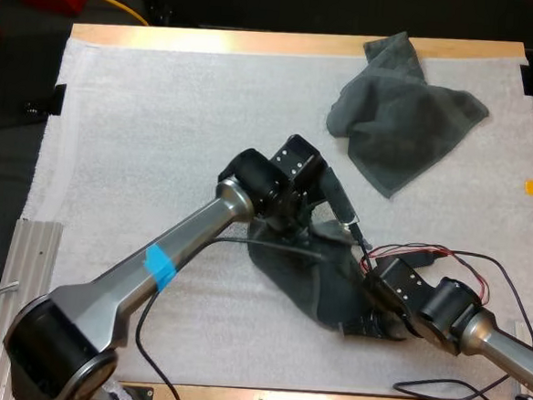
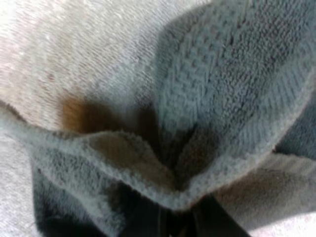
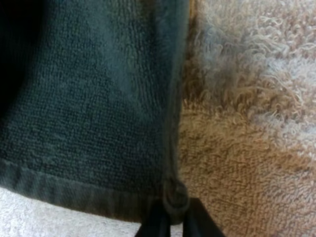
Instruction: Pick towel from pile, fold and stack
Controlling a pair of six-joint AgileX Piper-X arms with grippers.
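Observation:
A dark grey-green towel (image 1: 321, 277) lies rumpled on the white mat between my two arms. My left gripper (image 1: 312, 223) is raised above the mat at its far edge, and in the left wrist view its fingers (image 2: 148, 219) pinch a bunched fold of the towel (image 2: 222, 98). At the towel's near right corner sits my right gripper (image 1: 372, 322). In the right wrist view its fingers (image 3: 155, 222) are closed on the hemmed corner of the towel (image 3: 89, 123). A second crumpled towel (image 1: 400, 118) rests at the far right of the mat.
The white mat (image 1: 161, 138) stretches bare across the left and far middle. A wooden table edge (image 1: 259, 42) runs along the far side. A metal rail (image 1: 23, 275) sits at the near left.

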